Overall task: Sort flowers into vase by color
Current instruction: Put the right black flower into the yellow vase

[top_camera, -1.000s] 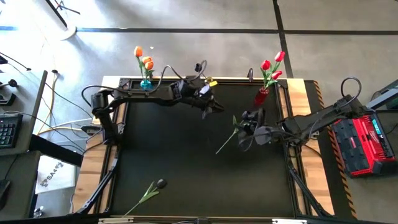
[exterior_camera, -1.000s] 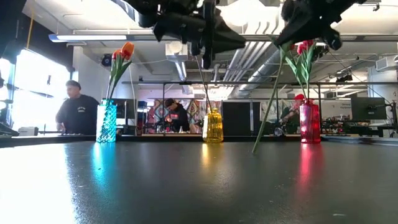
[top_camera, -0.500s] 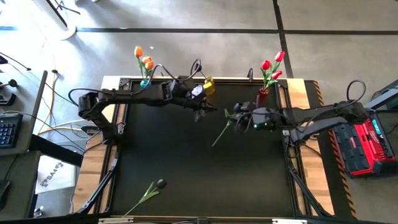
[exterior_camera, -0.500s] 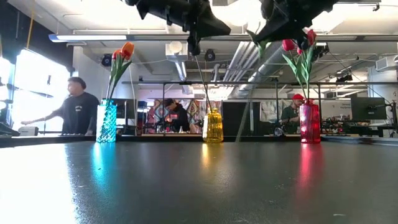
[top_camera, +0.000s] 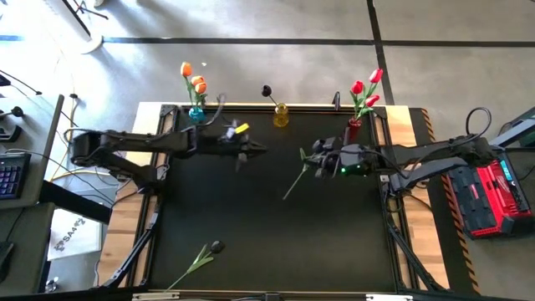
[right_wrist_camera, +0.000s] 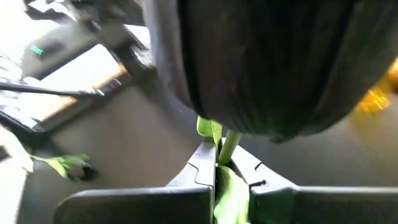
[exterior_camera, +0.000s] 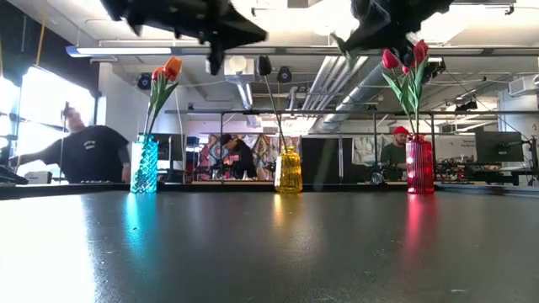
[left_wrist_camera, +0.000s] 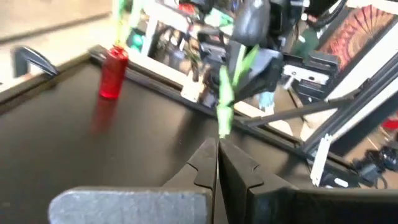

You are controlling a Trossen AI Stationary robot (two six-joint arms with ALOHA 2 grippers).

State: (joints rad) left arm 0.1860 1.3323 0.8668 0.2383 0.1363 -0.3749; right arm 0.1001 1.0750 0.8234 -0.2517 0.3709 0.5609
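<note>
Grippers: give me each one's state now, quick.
Left gripper: shut, holding nothing.
Right gripper: shut on a black flower by its stem.

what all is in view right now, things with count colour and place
blue vase: one, back edge of the table on the left, holding three orange flowers
yellow vase: one, back edge in the middle, holding one black flower
red vase: one, back edge on the right, holding three red flowers
flower with a dark head: one, lying on the table near the front left
flower with a green stem: one, held up over the table by the right arm
people: three, in the room behind the table
left gripper: jaws shut, empty, over the table's back left
right gripper: jaws shut on the stem, right of centre
</note>
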